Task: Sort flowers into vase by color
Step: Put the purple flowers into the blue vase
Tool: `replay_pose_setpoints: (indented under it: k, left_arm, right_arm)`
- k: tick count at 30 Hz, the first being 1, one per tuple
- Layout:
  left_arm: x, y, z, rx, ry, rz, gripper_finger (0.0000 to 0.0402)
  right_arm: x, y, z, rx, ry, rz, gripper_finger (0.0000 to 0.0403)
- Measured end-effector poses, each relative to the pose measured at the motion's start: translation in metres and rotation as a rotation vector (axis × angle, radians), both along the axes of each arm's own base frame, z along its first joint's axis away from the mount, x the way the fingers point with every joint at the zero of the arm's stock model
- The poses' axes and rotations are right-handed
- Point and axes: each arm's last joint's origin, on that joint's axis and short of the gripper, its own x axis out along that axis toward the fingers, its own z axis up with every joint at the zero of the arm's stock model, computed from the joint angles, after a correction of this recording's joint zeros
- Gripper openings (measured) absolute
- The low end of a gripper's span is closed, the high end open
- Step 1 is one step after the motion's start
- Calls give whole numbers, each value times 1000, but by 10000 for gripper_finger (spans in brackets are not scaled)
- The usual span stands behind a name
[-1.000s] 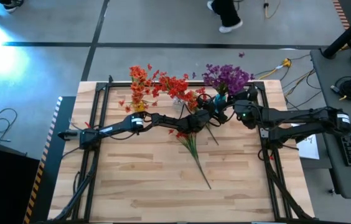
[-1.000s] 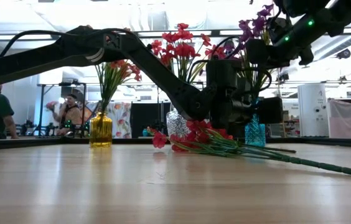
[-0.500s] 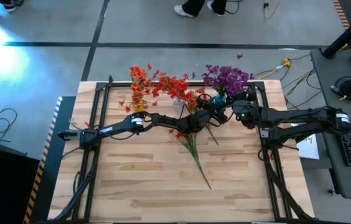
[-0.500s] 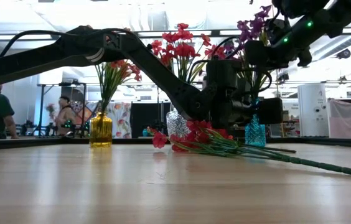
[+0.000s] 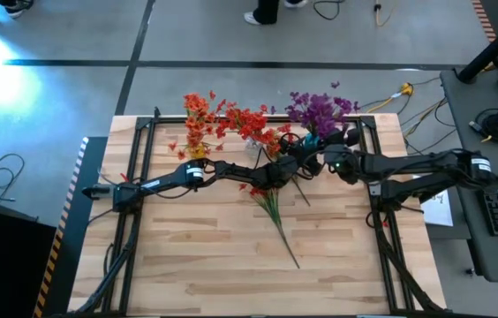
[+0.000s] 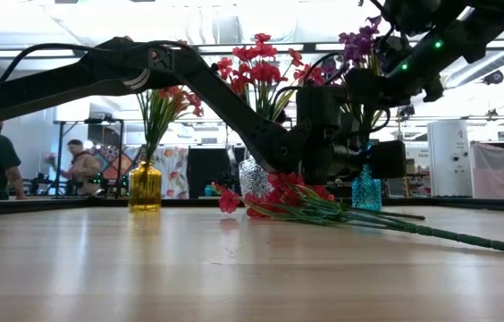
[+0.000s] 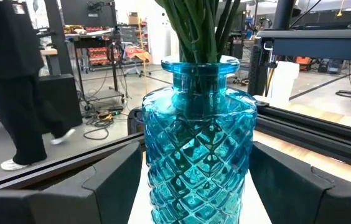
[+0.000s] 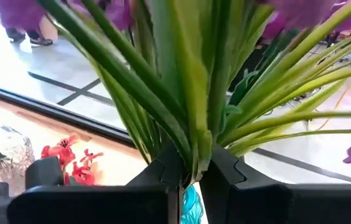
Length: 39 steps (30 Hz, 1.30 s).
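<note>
A blue glass vase [image 7: 197,143] stands upright at the table's far middle, with purple flowers [image 5: 320,110] rising from its neck. My left gripper [image 5: 300,162] reaches level to it, one finger on each side of its body. My right gripper [image 8: 191,177] is shut on green stems just above the vase's mouth. Several red flowers [image 5: 271,199] lie flat on the wood near the left gripper, their stems pointing to the near edge. A clear vase [image 6: 254,176] holds red flowers and a yellow vase [image 6: 145,186] holds orange ones. My left gripper has the blue vase's wide body [image 7: 154,155] between its two fingers, which come level from the table's left. The vase stands upright on the table. My right gripper pinches green stems of the purple flowers [image 8: 191,149] between its fingers, coming almost level from the table's right and lying across the upright stems. The blue vase's mouth [image 8: 190,199] shows just below the fingers.
The three vases stand in a row along the far edge [image 5: 258,119]. Black frame rails [image 5: 147,159] run down both sides of the table. Bare wood [image 5: 231,256] fills the near half. People walk in the room behind.
My right gripper has sunk a little toward the blue vase, still shut on the purple flowers, whose blossoms have come down slightly with it.
</note>
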Motion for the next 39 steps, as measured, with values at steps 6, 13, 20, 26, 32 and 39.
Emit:
replay_pose_setpoints:
  k: [6,13,20,26,32,39]
  left_arm:
    - [0,0,0,0,0,0,271]
    - [0,0,0,0,0,-1,271]
    - [0,0,0,0,0,0,271]
    - [0,0,0,0,1,0,271]
    - [0,0,0,0,2,0,271]
    - [0,0,0,0,2,0,271]
  right_arm:
    - [3,-1,-7,11,38,4,28]
    - [2,0,-6,13,35,9,28]
    - [1,0,-3,21,5,25,43]
    - [-2,1,0,23,5,27,105]
    - [-8,3,6,32,-17,55,169]
    - [-15,6,17,33,-76,96,195]
